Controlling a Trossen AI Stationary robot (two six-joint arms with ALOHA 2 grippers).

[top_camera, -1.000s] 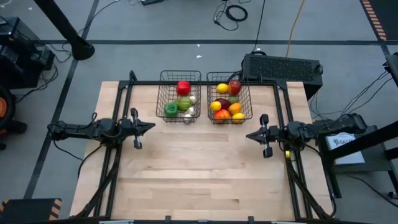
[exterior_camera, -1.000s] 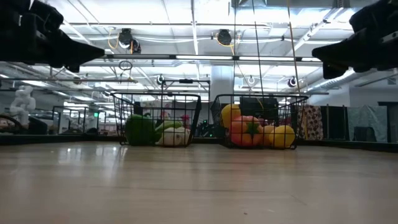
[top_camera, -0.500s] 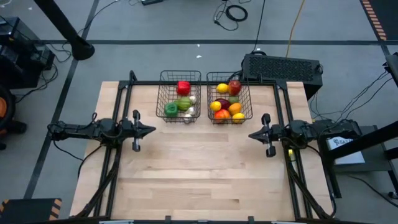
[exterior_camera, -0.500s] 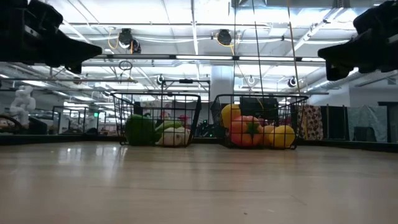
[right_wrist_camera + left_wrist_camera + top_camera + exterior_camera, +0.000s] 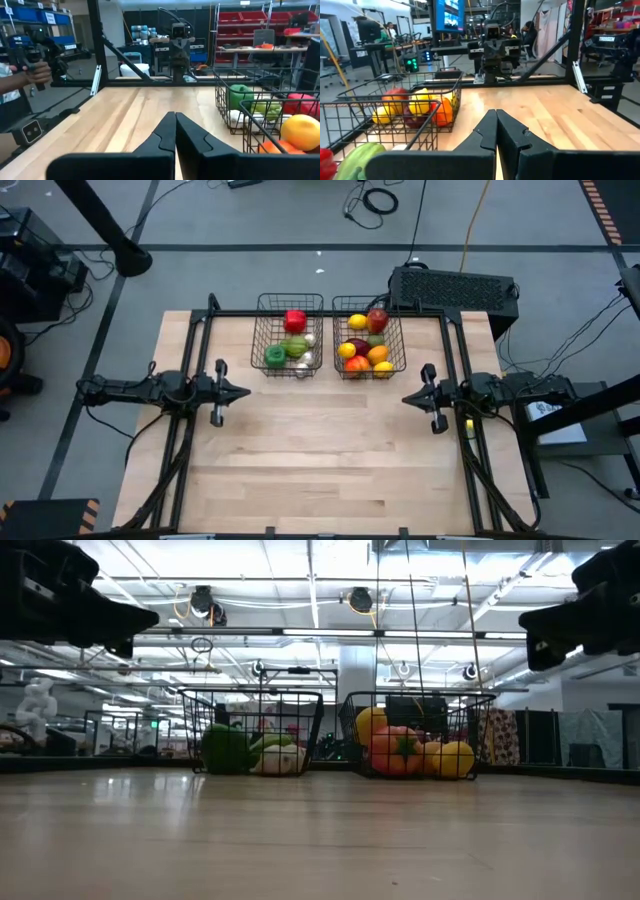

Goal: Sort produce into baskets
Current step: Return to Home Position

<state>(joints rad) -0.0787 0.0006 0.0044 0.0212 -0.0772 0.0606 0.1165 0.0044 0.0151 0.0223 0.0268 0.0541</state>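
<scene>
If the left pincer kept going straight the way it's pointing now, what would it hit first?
Most likely the right pincer, facing it across the table. The left pincer points along bare wood, passing beside the left basket; whether their heights match exactly is unclear.

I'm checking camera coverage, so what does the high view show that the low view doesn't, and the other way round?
Only the high view: both dark arms full length, and the grey floor with cables. Only the low view: the room's ceiling light strips. Both: the dark wire-mesh left basket with green produce, the matching right basket with yellow lemons, and the left gripper and right gripper above the pale wooden table.
</scene>
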